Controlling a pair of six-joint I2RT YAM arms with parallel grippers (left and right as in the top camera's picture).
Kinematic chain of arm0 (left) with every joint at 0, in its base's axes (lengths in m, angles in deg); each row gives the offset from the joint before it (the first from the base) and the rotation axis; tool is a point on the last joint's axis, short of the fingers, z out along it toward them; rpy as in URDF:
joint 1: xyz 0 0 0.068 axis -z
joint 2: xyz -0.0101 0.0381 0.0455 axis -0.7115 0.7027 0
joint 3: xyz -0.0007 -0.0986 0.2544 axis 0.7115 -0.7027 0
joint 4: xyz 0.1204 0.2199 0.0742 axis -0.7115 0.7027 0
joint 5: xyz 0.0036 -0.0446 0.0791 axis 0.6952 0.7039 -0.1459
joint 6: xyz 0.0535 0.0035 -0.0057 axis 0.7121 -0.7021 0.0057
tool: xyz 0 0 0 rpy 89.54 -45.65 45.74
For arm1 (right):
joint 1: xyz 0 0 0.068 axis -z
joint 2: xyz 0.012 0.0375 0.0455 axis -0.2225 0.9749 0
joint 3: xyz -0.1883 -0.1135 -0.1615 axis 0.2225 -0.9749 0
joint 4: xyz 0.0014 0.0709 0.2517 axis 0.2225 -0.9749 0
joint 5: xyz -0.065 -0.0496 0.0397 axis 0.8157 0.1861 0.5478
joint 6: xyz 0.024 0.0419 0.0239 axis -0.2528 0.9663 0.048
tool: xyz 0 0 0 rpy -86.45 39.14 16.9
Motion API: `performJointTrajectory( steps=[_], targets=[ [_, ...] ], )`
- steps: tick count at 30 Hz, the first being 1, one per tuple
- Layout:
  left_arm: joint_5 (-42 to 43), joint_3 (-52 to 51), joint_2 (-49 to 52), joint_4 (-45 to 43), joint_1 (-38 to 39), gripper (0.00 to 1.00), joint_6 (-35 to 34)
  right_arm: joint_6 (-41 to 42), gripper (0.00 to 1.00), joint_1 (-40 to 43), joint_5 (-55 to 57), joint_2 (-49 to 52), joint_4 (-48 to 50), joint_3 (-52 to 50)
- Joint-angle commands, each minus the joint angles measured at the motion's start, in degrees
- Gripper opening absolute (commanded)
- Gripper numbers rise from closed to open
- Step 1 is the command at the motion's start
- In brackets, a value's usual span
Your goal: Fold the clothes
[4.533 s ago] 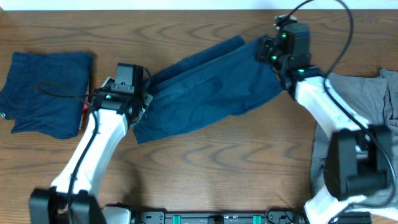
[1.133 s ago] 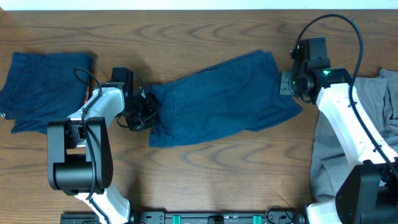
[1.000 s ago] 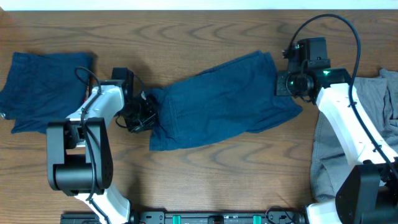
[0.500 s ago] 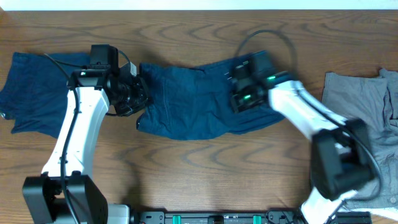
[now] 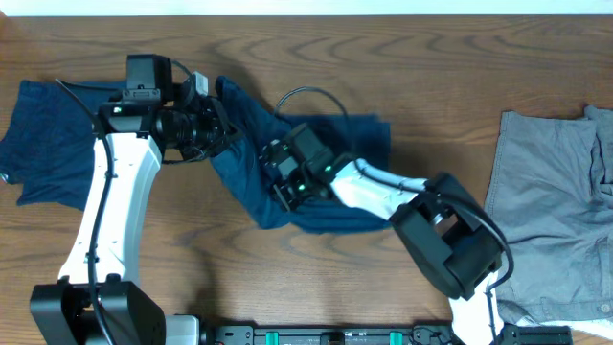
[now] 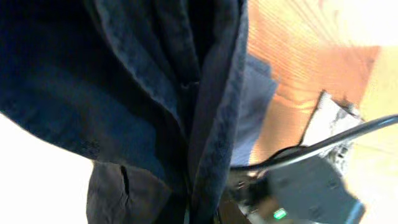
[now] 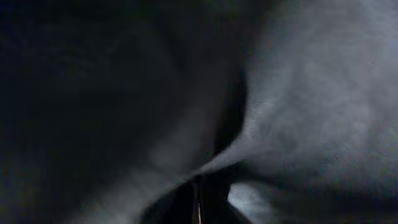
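Far left, a folded blue garment [image 5: 57, 144] lies flat on the counter [image 5: 383, 57]. Just right of it, the left claw [image 5: 215, 123] is closed on the left end of the dark blue garment [image 5: 359, 144]. The left wrist view shows bunched cloth [image 6: 124, 93] hanging in long folds that gather toward the fingers, and this end is raised off the wood. The rest of the garment lies at mid-counter, doubled and rumpled. The right claw [image 5: 285, 182], reaching in across it from the right, sits low on the fabric. Its wrist view is filled with dark cloth and the fingers are hidden, but the folds meet in a pinch at the lower edge, so it reads as closed on the garment. Well apart, at the right edge, a grey garment [image 5: 551, 192] waits unfolded.

The step in hand appears to be laying one half over the other. To do it well:
- Keep both held ends level and under light tension.
- Lower them together so the edges meet.
- Let go only once the cloth lies flat, or the slack middle will crease.
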Motion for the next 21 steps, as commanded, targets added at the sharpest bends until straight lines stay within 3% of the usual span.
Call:
performJointTrajectory(
  steps=[1, 10, 17, 21],
  targets=[
    [3.10, 1.40, -1.20, 0.17, -0.31, 0.06, -1.05, 1.46, 0.03, 0.15, 6.25, -0.42, -1.90, 1.07],
    [2.64, 1.40, -1.20, 0.61, -0.28, 0.06, -1.01, 1.44, 0.04, 12.37, 23.30, -14.71, -19.10, 1.51],
    [2.67, 1.38, -1.20, 0.61, -0.24, 0.06, -1.03, 1.46, 0.03, 23.50, 24.06, -15.41, -32.61, 0.39],
    [2.67, 1.38, -1.20, 0.70, -0.20, 0.06, -1.03, 1.46, 0.03, 25.51, 24.06, -14.60, -33.79, -3.10]
  ],
)
